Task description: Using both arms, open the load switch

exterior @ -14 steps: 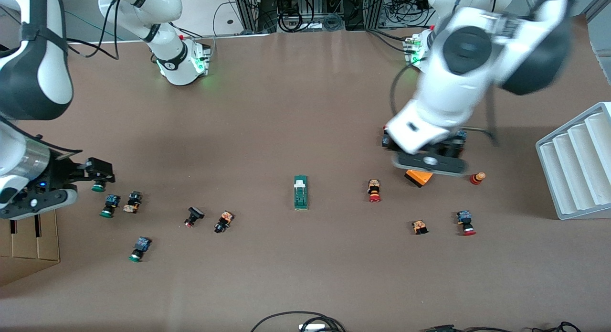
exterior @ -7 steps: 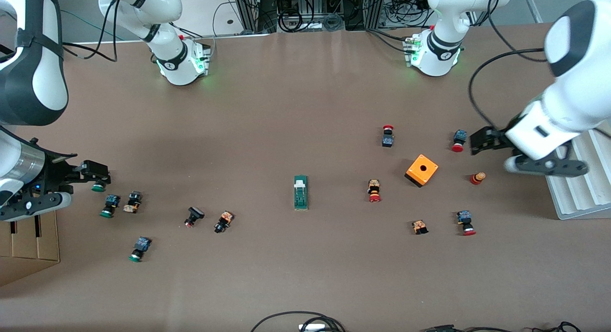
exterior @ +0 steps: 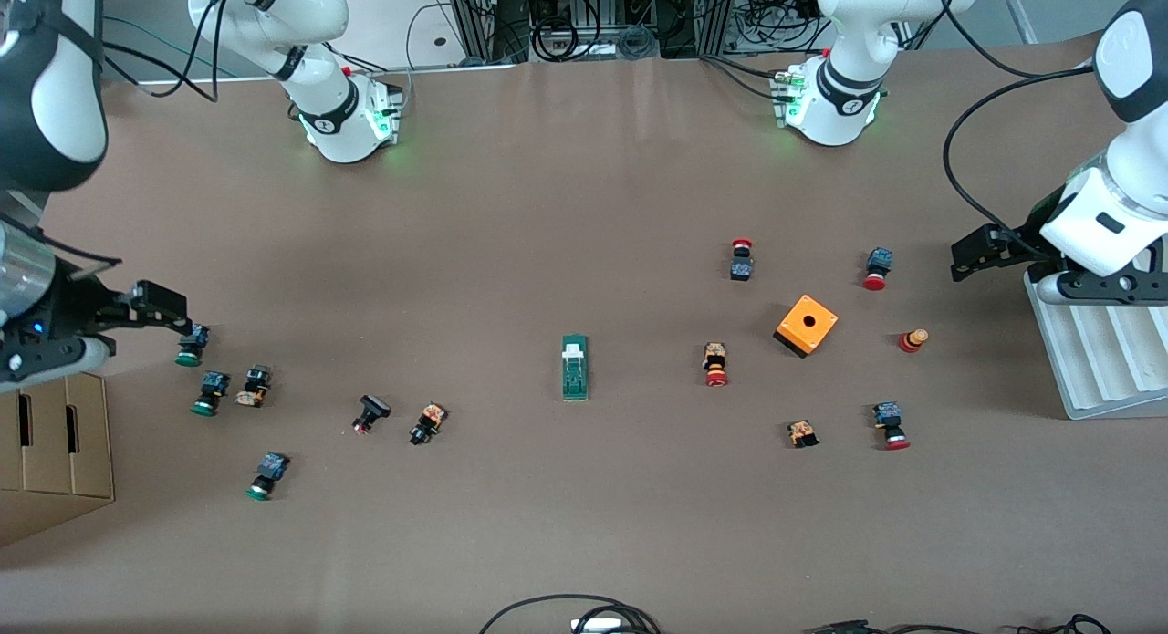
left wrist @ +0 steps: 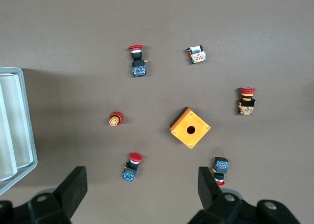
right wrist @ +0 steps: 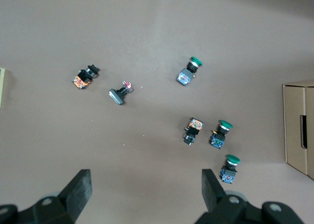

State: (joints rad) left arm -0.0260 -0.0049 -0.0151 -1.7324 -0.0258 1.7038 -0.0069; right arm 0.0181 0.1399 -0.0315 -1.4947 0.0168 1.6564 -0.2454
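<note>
the load switch [exterior: 575, 367] lies alone mid-bench, nearer the front camera than the orange cube [exterior: 807, 325]. the right wrist view cuts it off. the left tool [left wrist: 142, 194] hangs open over red buttons, by the white rack [exterior: 1100, 342]. the right tool [right wrist: 144, 194] hangs open over green buttons, by the cardboard box [right wrist: 299, 128].

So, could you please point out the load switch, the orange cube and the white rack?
load switch [exterior: 575, 368]: front view, middle of its green body.
orange cube [left wrist: 190, 128]: left wrist view, top face beside the hole.
white rack [exterior: 1100, 356]: front view, ribbed top.
</note>
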